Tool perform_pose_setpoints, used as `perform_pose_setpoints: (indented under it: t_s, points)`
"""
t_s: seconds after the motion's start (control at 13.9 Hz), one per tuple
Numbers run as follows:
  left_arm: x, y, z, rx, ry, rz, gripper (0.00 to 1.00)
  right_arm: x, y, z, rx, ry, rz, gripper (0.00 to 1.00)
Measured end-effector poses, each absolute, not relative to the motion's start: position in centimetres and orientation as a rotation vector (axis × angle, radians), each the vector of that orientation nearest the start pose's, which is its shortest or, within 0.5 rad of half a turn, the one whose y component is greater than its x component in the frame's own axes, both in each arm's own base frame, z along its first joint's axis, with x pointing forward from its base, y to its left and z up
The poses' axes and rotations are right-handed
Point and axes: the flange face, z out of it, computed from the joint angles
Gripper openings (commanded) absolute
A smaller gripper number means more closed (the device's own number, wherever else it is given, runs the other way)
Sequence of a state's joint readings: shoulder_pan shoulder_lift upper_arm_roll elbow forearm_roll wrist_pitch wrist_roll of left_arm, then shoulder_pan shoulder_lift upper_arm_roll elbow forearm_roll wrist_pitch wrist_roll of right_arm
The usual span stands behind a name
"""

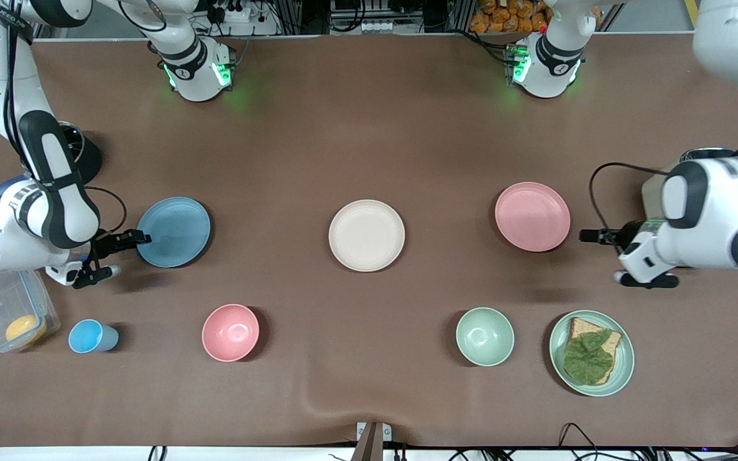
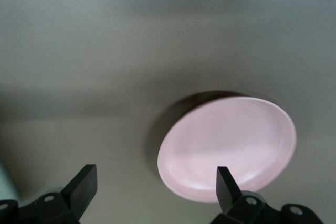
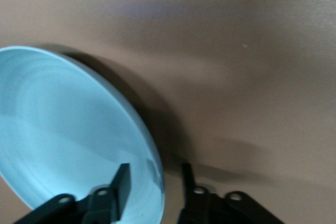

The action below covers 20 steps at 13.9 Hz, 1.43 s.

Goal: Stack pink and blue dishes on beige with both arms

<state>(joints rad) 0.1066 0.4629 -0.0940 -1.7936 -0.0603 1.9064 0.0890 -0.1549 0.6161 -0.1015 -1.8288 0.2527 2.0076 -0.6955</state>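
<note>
The blue plate [image 1: 173, 231] lies toward the right arm's end of the table. My right gripper [image 1: 131, 254] is at its rim. In the right wrist view its fingers [image 3: 122, 182] stand either side of the blue plate's [image 3: 63, 129] edge, narrowed, with gaps showing around the rim, so the right gripper [image 3: 154, 170] is open. The pink plate [image 1: 532, 216] lies toward the left arm's end. My left gripper [image 1: 601, 256] is beside it, wide open and apart from it. In the left wrist view the left gripper [image 2: 156, 171] holds nothing, with the pink plate [image 2: 228, 145] just ahead. The beige plate [image 1: 366, 235] sits between them, bare.
Nearer the camera stand a pink bowl [image 1: 230, 332], a pale green bowl [image 1: 485, 336], a green plate [image 1: 625, 378] with bread and a leaf, a small blue cup [image 1: 90, 337] and a clear box [image 1: 7, 307] holding something orange.
</note>
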Motion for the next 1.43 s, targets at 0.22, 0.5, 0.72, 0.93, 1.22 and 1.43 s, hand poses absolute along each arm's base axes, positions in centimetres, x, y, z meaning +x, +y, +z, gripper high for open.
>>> perform_pose_setpoints:
  t_s: [0.22, 0.5, 0.72, 0.93, 1.22, 1.43]
  points:
    - [59.3, 0.7, 23.3, -3.205, 0.075, 0.564, 0.96, 58.5, -12.8, 17.5, -2.745, -0.417, 0.462, 0.00]
    - [57.4, -0.2, 20.0, -3.198, 0.129, 0.661, 0.80, 60.0, -11.3, 20.4, -2.709, -0.357, 0.554, 0.00]
    - [56.7, -0.3, 17.2, -3.200, 0.222, 0.721, 0.32, 61.8, -9.3, 23.6, -2.713, -0.278, 0.618, 0.00]
    - [56.4, -0.2, 16.4, -3.202, 0.269, 0.743, 0.00, 62.4, -8.5, 24.6, -2.725, -0.256, 0.625, 0.00]
    - [56.5, -0.2, 16.6, -3.203, 0.277, 0.745, 0.00, 62.4, -8.7, 24.6, -2.727, -0.249, 0.627, 0.00]
    - [56.9, -0.4, 17.9, -3.205, 0.315, 0.742, 0.00, 62.4, -8.7, 24.6, -2.727, -0.249, 0.627, 0.00]
